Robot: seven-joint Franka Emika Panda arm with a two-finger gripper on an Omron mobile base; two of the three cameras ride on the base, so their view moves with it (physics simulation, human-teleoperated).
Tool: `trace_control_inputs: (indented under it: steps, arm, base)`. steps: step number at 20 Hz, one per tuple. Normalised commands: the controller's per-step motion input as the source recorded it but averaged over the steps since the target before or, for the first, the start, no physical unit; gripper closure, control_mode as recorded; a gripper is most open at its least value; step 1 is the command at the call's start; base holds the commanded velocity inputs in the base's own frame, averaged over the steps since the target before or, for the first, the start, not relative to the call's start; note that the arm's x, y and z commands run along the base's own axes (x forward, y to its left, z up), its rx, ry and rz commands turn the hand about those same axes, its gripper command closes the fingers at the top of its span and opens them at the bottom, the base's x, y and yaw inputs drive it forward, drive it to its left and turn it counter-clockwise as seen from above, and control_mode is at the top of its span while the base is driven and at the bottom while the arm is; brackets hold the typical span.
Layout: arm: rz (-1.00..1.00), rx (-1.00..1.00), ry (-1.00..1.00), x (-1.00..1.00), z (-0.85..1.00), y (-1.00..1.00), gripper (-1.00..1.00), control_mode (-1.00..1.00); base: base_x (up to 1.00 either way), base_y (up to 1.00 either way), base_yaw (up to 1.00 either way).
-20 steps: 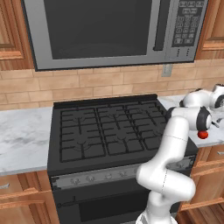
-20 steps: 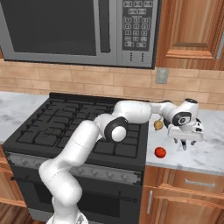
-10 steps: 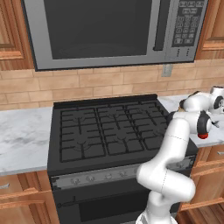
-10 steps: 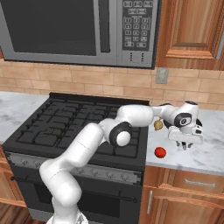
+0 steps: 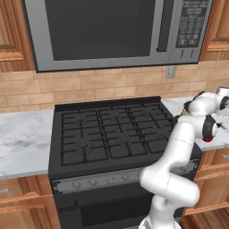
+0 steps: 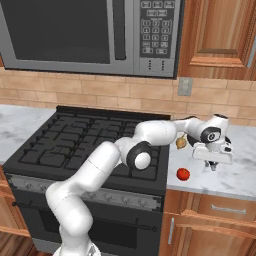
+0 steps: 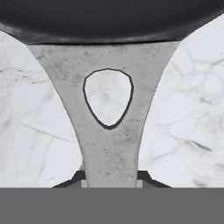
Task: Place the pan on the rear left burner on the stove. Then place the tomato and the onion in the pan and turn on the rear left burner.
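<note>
- Gripper (image 7: 109,181): the two dark tips are pinched on the thin silvery-grey handle (image 7: 108,127) of the small black frying pan (image 7: 109,19), low on the shaft, below the teardrop hanging hole.
- Long axis of the pan: in the hand view the handle runs straight up from the fingertips to the black bowl, so the pan lies directly ahead of the hand, in line with it.
- Location of the pan: on the white marble counter (image 6: 235,172), to the right of the wide black gas stove (image 6: 80,145); in the right base view the hand (image 6: 214,150) hangs low over this spot.
- Destination: the rear left burner (image 5: 80,118) lies well apart, across the stove and leftward from the hand; the coming move is judged to be a lift and a long carry that way.
- Other items: the small tan onion (image 6: 181,143) sits just beside the arm's forearm; the bright-red tomato (image 6: 183,174) rests near the counter's front edge.
</note>
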Motion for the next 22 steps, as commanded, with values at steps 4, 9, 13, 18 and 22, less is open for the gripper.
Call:
trace_control_inputs:
  steps: [4,9,13,18,22]
  arm:
    - [0.02,0.0,-0.07,-0.37,0.22,0.35,1.0,-1.0]
    - [0.01,0.0,-0.16,-0.4,0.29,0.4,1.0,-1.0]
    - [0.0,0.0,-0.23,-0.45,0.4,0.38,1.0,-1.0]
    - [0.0,-0.05,-0.19,-0.46,0.41,0.47,1.0,-1.0]
    - [0.0,-0.14,-0.12,-0.43,0.34,0.58,1.0,-1.0]
  base:
    - [0.0,0.0,0.0]
    - [0.0,0.0,0.0]
    - [0.0,0.0,0.0]
    - [0.0,0.0,0.0]
    - [0.0,0.0,0.0]
